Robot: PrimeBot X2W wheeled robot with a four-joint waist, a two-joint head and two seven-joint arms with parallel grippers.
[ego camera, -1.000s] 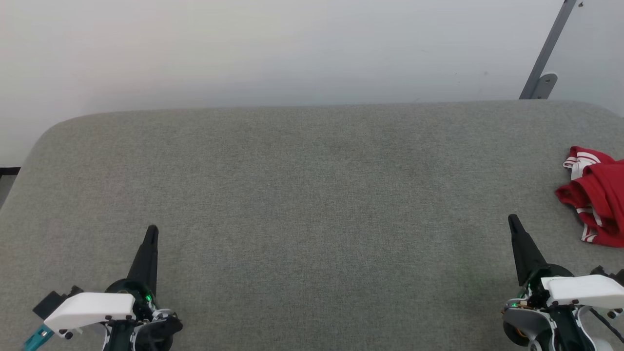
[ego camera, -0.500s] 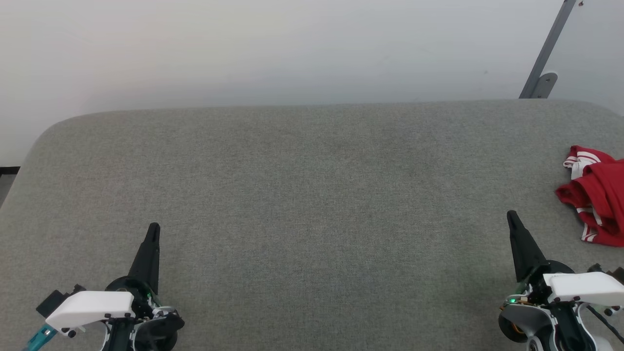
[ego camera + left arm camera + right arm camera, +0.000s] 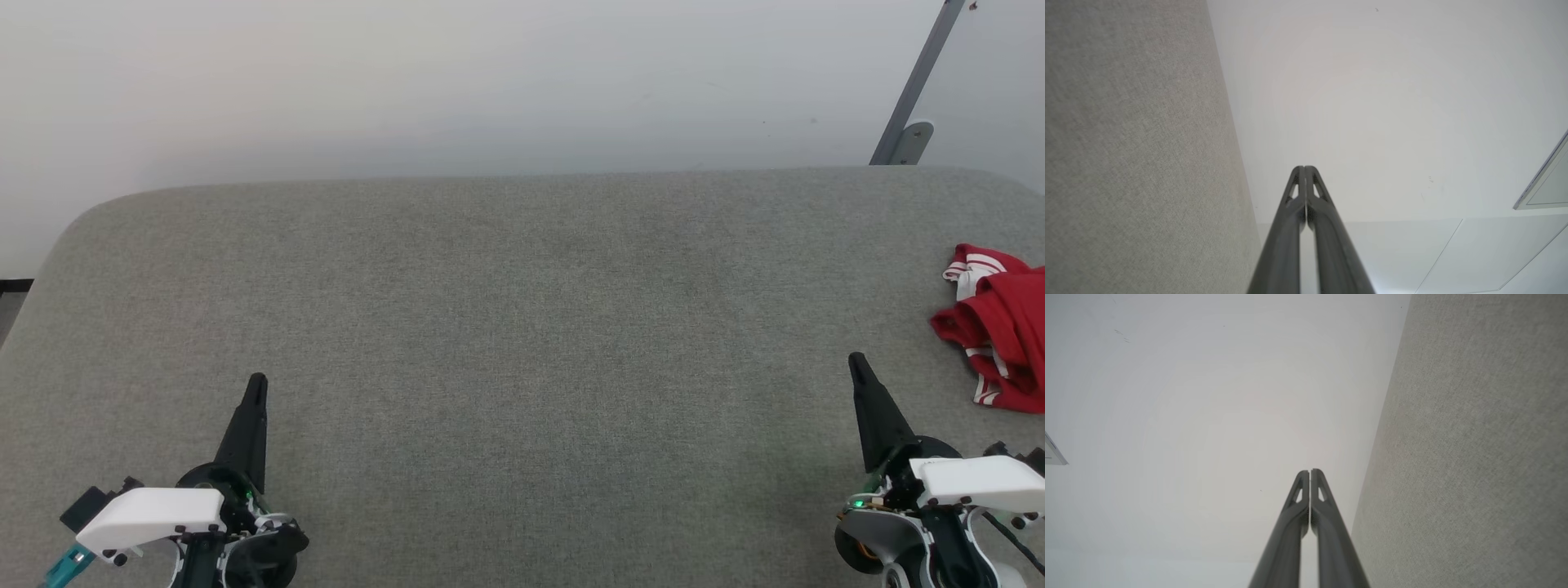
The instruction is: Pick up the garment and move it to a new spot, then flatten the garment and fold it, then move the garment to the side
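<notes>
The garment [image 3: 998, 327] lies at the right side of the grey surface [image 3: 522, 310], just ahead and to the right of my right jaws and apart from them, cut off by the view's edge. It is a crumpled red heap with white, red-striped trim. What shows runs lengthwise away from me; I cannot tell neck from hem. My left jaws and right jaws are pressed together, empty.

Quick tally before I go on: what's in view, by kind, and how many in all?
Garment: 1, red and white, crumpled at the right edge
Grippers: 2, left gripper and right gripper, both shut and empty
Table: 1, grey
Strut: 1, grey metal
Total: 5
</notes>
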